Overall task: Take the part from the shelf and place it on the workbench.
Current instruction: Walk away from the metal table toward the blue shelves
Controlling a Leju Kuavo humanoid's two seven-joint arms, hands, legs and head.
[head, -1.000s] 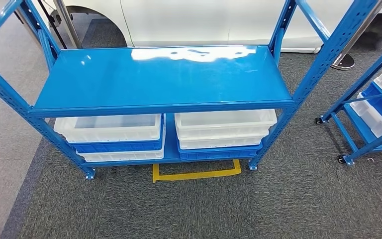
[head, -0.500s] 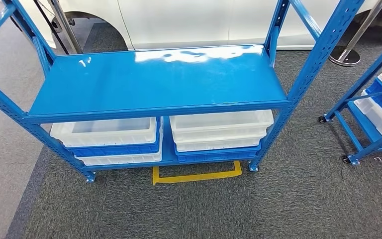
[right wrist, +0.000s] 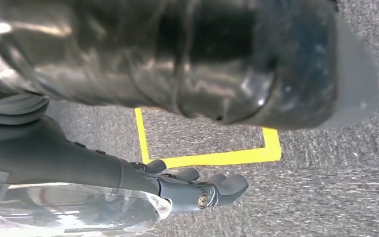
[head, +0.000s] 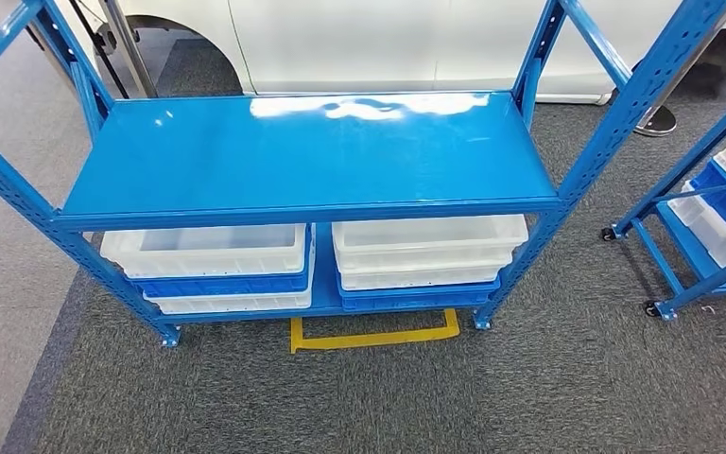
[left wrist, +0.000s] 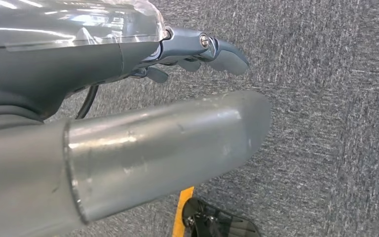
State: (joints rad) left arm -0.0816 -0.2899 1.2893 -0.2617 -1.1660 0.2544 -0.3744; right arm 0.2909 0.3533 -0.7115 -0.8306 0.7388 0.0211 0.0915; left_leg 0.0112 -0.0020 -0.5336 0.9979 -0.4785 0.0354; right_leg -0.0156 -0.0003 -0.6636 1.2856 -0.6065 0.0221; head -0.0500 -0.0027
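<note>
A blue metal shelf rack (head: pixel 302 151) stands before me in the head view, its glossy top board reflecting light. On its lower level sit two stacks of white and blue bins, one on the left (head: pixel 208 255) and one on the right (head: pixel 425 246). I cannot tell which thing is the part. My left hand (left wrist: pixel 197 47) hangs over grey carpet, fingers loosely extended and holding nothing. My right hand (right wrist: pixel 202 190) hangs the same way, with nothing in it, above yellow floor tape (right wrist: pixel 212 158).
A yellow tape mark (head: pixel 373 333) lies on the carpet at the rack's foot. A second blue rack on castors (head: pixel 700 236) with bins stands at the right. A white car body (head: pixel 369 38) and a stanchion base (head: pixel 660 120) are behind the rack.
The whole head picture swayed a little to one side and back, so the camera moved. The rack and bins stand as before.
</note>
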